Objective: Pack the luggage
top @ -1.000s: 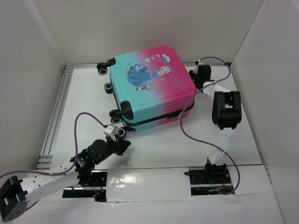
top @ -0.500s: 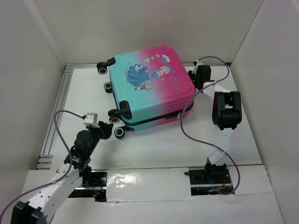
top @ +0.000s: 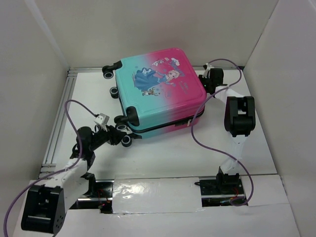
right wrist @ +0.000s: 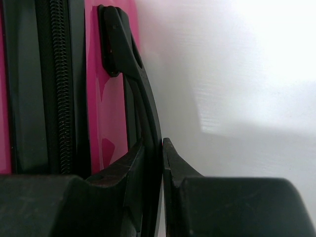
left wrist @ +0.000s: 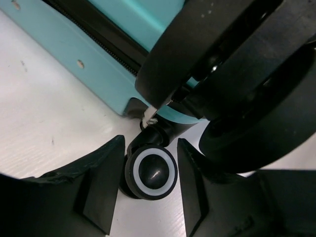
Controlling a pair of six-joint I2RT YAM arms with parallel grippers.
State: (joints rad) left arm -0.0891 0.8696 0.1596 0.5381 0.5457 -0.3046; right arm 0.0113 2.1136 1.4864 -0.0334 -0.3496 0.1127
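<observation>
Luggage lies flat and closed toward the back of the white table, print side up, lining hidden. At the pink end, the right gripper has both fingers pressed tight onto the thin black side handle, whose lower stretch vanishes between them. At the teal corner, the left gripper is spread wide either side of a black wheel, gaps showing and nothing held. Dark luggage wheels block that view's upper right.

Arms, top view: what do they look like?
Left arm and right arm match: white links, black joint housings, a purple cable looping off each. Left tool and right tool have matte black fingers. Grey-white box on the left wrist.
</observation>
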